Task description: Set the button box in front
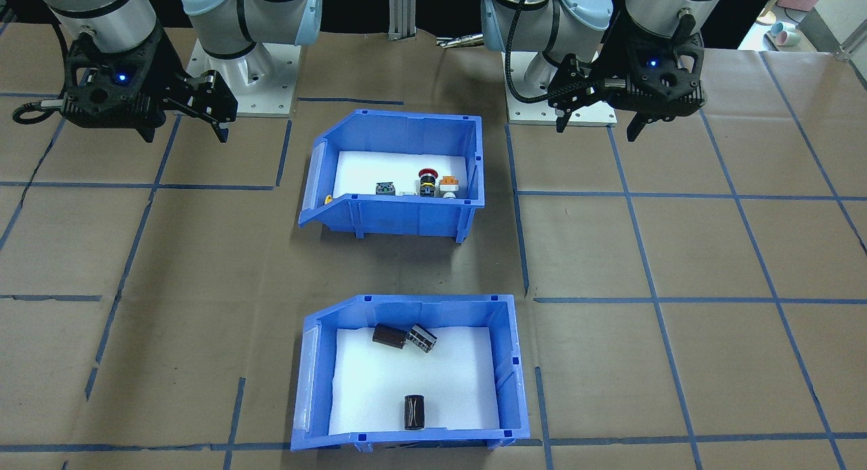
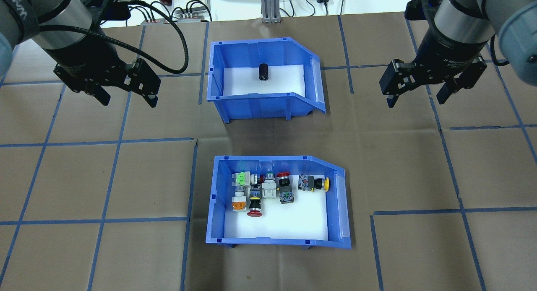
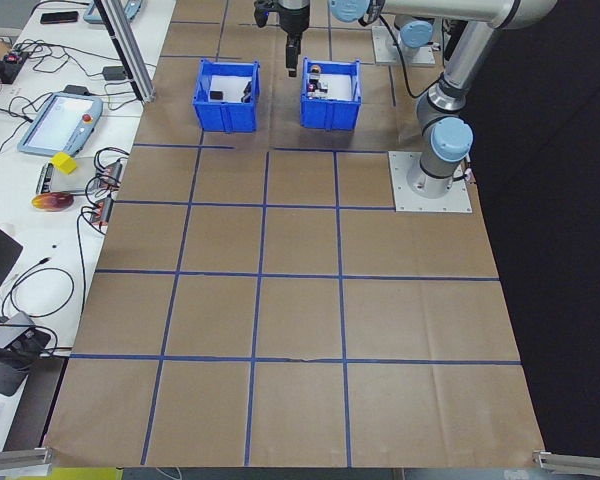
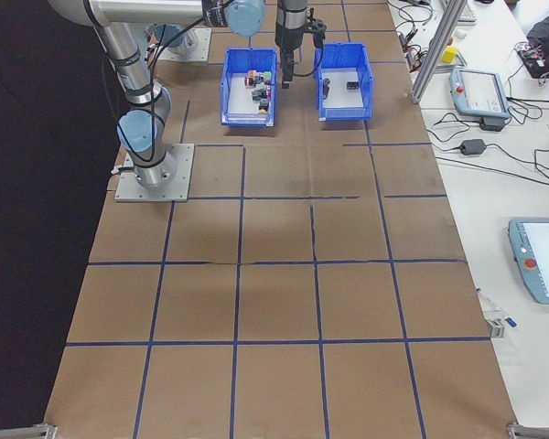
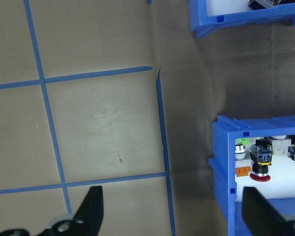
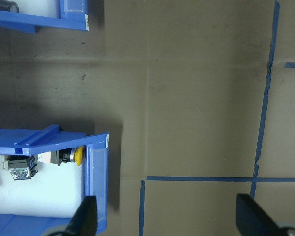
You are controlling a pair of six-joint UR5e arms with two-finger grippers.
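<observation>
In the front-facing view the button box [image 1: 396, 209] sits on the tabletop [image 1: 711, 253] nearer the robot's base, with the second blue bin [image 1: 406, 439] holding dark cylinders [image 1: 389, 336] on the operators' side. The left gripper [image 1: 599, 121] and the right gripper [image 1: 186, 121] hang above the tabletop on either side, both with jaws spread and holding nothing. From overhead, the button box [image 2: 277, 240] lies closest to the robot, its switches [image 2: 268, 190] clustered on white foam; the left gripper [image 2: 128, 98] and right gripper [image 2: 417, 99] flank the far bin [image 2: 256, 106], well apart from both bins. The left wrist view shows a corner of the button box [image 5: 223, 162] to its right; the right wrist view shows its sloped end [image 6: 96, 182] to the left.
</observation>
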